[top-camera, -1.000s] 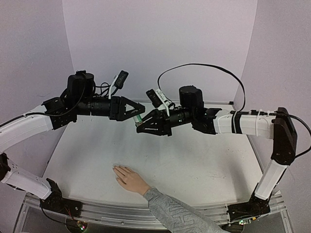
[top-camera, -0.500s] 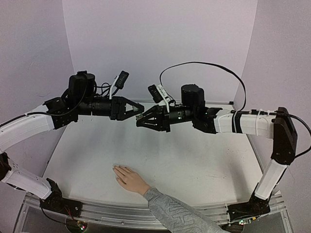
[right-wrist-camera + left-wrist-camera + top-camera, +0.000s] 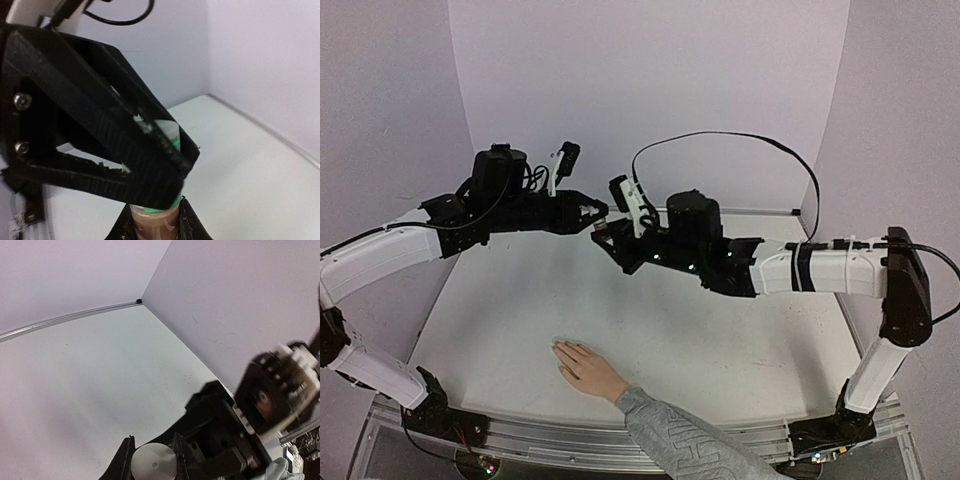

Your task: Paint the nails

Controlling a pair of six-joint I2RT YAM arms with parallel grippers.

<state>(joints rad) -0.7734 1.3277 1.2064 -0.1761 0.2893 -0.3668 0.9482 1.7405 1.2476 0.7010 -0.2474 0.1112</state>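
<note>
Left arm (image 3: 380, 255), right arm (image 3: 830, 270): raised, reaching inward. Left gripper (image 3: 599, 212), right gripper (image 3: 605, 231): fingers closed on the bottle.

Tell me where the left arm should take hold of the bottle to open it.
Grip the white cap, the round end sticking out past the right fingers, which clamp the brown body of the bottle. Come end-on along its axis, opposite the right arm, one finger on each side of the cap. The left fingers pinch it that way now.

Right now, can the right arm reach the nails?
Probably not yet. Nothing blocks the way down to the nails, but the right end effector and left end effector are both shut on the bottle in mid-air.
</note>
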